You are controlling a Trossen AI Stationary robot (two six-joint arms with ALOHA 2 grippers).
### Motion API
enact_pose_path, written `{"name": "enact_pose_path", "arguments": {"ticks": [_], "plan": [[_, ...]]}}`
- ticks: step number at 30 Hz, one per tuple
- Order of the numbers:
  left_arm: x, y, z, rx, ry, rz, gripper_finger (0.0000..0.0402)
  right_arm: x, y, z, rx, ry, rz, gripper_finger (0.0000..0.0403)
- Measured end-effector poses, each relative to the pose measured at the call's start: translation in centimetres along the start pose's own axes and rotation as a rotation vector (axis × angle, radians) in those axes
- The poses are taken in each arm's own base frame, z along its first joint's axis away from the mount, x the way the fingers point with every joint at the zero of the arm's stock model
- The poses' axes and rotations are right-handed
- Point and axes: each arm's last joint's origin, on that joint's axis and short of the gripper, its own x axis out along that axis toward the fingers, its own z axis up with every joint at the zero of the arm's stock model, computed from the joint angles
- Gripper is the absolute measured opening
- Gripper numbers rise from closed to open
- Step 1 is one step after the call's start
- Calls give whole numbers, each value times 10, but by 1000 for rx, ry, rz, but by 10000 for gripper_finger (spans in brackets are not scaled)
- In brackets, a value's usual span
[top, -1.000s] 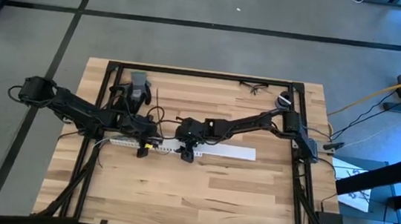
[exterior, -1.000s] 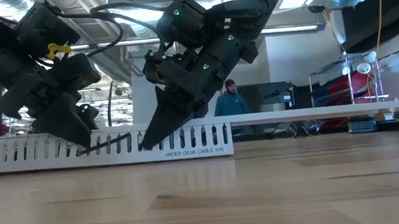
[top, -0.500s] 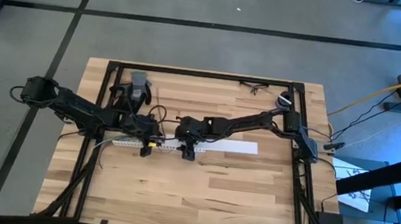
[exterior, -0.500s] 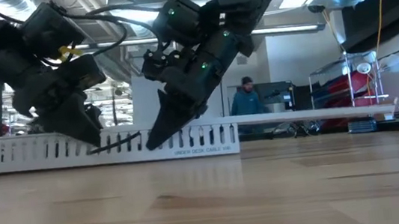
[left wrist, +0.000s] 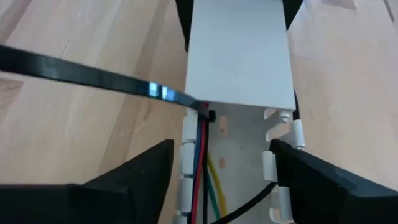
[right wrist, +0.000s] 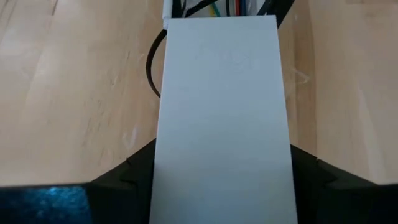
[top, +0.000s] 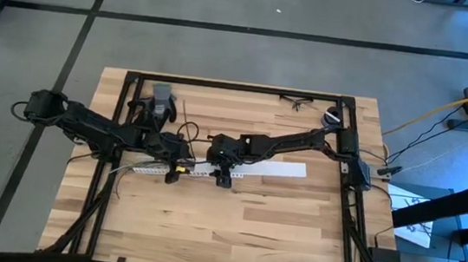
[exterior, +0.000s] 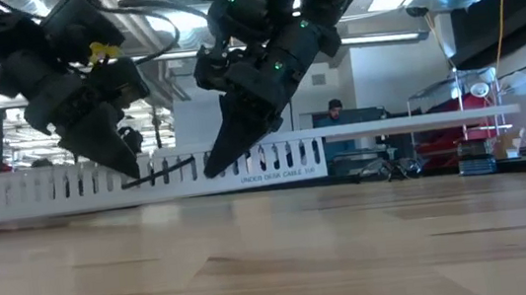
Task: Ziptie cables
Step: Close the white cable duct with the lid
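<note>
The cables [left wrist: 202, 163] lie inside the white slotted channel [top: 252, 169] mid-table, red, blue, yellow and green strands running lengthwise under the channel's white cover [left wrist: 240, 53]. A ziptie [left wrist: 93, 78] is looped round them right at the cover's edge, its black tail sticking out sideways over the wood. Since a second ago the channel has shifted toward the right arm's side and a bit further back on the table [top: 206, 233]; in the low view its printed end now sits further right, and the person in the room behind has moved right too. The left gripper [left wrist: 221, 171] has let go: its fingers [left wrist: 146, 171] now stand apart, one on each side of the channel, with the cables and the ziptie head just ahead of the gap between them and the tail passing ahead of the finger on that side, not pinched. The right gripper [right wrist: 221, 171] straddles the covered stretch next door, fingers [right wrist: 134, 171] apart and tight against both side walls, clamped on the channel. In the low view both grippers point down at the channel side by side, the ziptie tail poking out between them.
</note>
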Motion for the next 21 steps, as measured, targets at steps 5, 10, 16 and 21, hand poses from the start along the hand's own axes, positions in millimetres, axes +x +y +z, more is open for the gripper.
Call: {"name": "enact_pose_path", "arguments": {"ticks": [5, 10, 16, 21], "plan": [[-3, -2, 13, 7, 45, 5, 264, 2, 0, -2, 0, 0, -5, 231], [-5, -3, 16, 2, 77, 14, 265, 3, -1, -2, -2, -4, -39, 231], [-4, -3, 18, -22, 58, 10, 265, 4, -1, -2, -1, -3, -15, 231], [-4, -3, 18, -23, 49, 12, 265, 4, -1, -3, 2, 1, 11, 252]]}}
